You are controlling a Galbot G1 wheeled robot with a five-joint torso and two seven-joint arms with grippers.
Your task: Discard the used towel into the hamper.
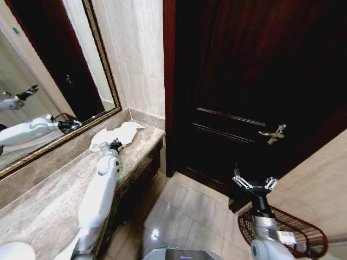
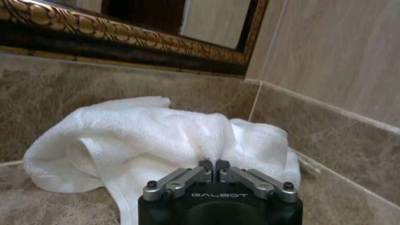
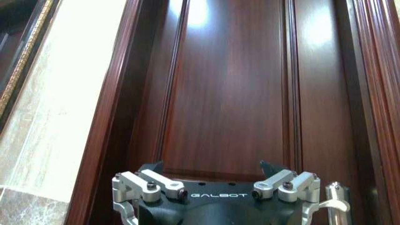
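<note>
The left pincer has its fingers drawn together on a raised fold of the white towel, pinching only a narrow ridge of cloth. The towel lies crumpled on the marble desk, in the corner where the backsplash under the gilt-framed mirror meets the tiled side wall. In the head view the left arm reaches forward along the desk to the towel.

The right pincer hangs apart from this, fingers spread wide and empty, facing the dark wooden door. The hamper, a dark red-brown wire basket, stands on the floor at the robot's right, just behind that pincer and well apart from the towel.

The grip looks thin: the fold may slip free on lifting. The hanging cloth could also drag on the desk edge or drape over the hamper's rim instead of dropping inside.
</note>
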